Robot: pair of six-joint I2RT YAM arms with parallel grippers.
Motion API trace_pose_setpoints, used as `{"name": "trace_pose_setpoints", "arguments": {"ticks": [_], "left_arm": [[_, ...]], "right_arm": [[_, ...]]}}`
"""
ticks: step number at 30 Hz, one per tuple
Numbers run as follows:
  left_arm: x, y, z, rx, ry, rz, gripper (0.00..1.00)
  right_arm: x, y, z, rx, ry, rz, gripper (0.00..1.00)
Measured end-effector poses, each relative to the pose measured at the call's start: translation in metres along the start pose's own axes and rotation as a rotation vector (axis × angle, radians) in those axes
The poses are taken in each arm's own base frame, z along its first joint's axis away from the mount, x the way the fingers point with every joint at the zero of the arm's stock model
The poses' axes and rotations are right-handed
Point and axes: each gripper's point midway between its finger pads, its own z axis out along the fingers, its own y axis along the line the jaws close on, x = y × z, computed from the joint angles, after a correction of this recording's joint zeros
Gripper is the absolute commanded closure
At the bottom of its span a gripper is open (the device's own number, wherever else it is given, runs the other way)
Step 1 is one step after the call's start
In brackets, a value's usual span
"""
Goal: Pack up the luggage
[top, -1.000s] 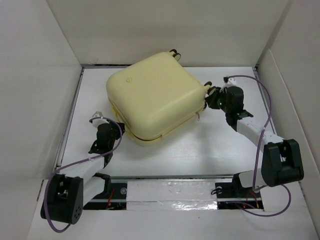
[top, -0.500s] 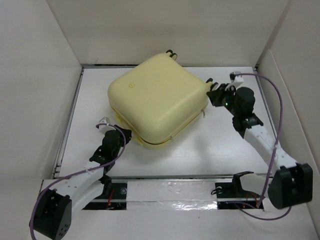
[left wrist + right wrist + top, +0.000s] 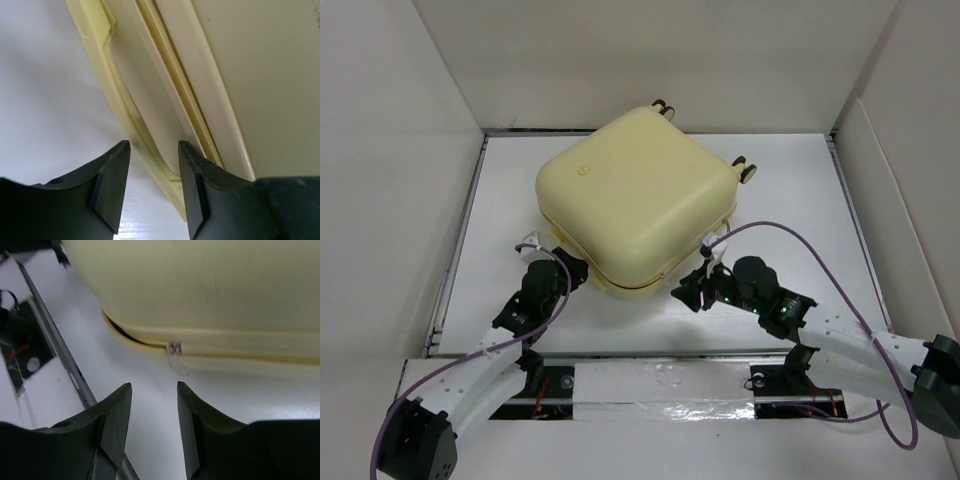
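White counter [image 3: 790, 200]; luggage [image 3: 630, 200] laid flat, upper centre, lid down. Left fingers [image 3: 112, 185] apart, held at its lower-left edge. Right fingers [image 3: 112, 425] apart, empty; zipper pull [image 3: 175, 352] seen just ahead.

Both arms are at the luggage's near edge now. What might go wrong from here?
1. The left gripper has its jaws open astride the luggage handle on the near-left side; closing might pinch only its edge and drag the case.
2. The zipper pull ahead of the right gripper is small and dangles free; the open jaws could miss it.
3. The seam gap beside the pull stands open; tugging there may jam the zipper.
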Motion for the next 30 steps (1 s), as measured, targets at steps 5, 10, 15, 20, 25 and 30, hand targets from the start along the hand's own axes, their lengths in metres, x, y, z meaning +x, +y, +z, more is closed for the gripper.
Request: {"name": "trace_pose_setpoints", "arguments": {"ticks": [5,10,15,20,25,30], "left_arm": [[0.009,0.005,0.0,-0.016,0.04,0.019,0.57],[0.016,0.008,0.003,-0.027,0.07,0.029,0.59],[0.017,0.004,0.005,-0.011,0.078,0.035,0.68],[0.017,-0.002,0.009,0.011,0.076,0.018,0.78],[0.016,-0.006,0.015,0.029,0.072,0.01,1.0],[0.021,-0.013,0.017,0.056,0.069,0.012,1.0]], "right_arm": [[0.041,-0.013,0.004,0.072,0.086,-0.005,0.49],[0.051,-0.023,0.018,0.12,0.101,-0.021,0.48],[0.052,-0.028,0.036,0.159,0.108,-0.045,0.48],[0.045,-0.027,0.052,0.193,0.095,-0.073,0.5],[0.045,-0.03,0.053,0.259,0.076,-0.098,0.63],[0.042,-0.041,0.048,0.339,0.064,-0.114,0.83]]}}
